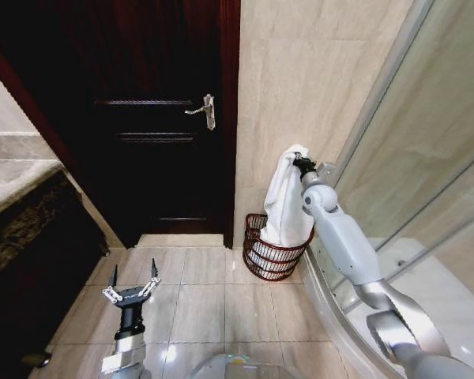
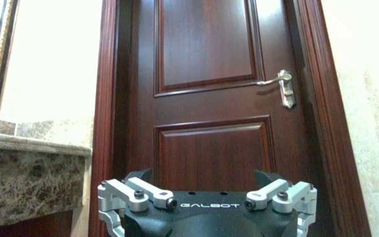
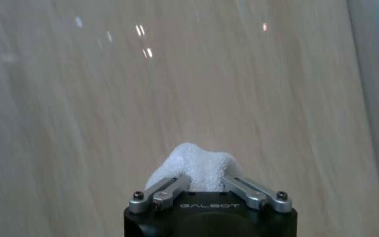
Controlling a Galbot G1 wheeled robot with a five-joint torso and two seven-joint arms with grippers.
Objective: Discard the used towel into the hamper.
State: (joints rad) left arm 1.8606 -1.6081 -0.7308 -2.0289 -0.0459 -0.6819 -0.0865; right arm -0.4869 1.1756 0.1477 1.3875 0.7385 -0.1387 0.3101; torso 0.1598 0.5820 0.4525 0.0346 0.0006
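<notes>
Beside the dark door [image 1: 142, 118], on beige floor tiles [image 1: 197, 308], our hamper [image 1: 272, 251] receives the white towel [image 1: 287, 201] hanging from our right gripper [image 1: 300, 162], fingers clamped; our left gripper [image 1: 132, 290] waits splayed.

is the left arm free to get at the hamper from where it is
Probably yes: bare floor tiles lie between the open left tool and the hamper, though the towel held by the right tool hangs into it.
</notes>
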